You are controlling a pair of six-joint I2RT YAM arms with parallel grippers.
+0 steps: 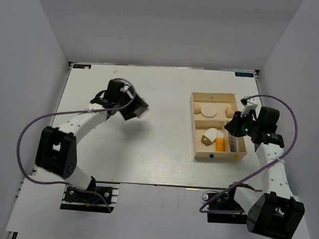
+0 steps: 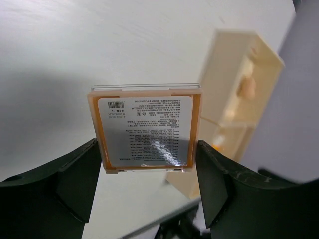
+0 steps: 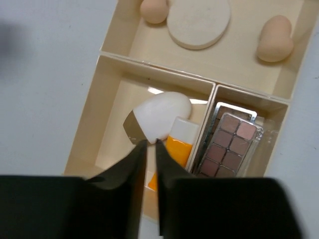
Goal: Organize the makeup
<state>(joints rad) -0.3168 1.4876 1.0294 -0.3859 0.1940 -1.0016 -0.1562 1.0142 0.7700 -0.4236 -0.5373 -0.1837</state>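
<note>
Now our left hand (image 2: 148, 154) clamps the compact (image 2: 147, 130); next we carry it right into the box (image 1: 220, 94). Our right hand (image 3: 151, 144) is nearly together above the box, holding nothing.

White table (image 1: 146, 156) under me, pale and matte, running out to grey walls (image 1: 38, 63) at the back and both sides. Sitting flat on it is the pale wooden compartment box (image 1: 193, 133), long side running front to back, nearer the right wall. Well left of the box, a soft shadow (image 1: 140, 130) on the top. Behind the box, a small dark label (image 1: 244, 75) at the back edge.
</note>
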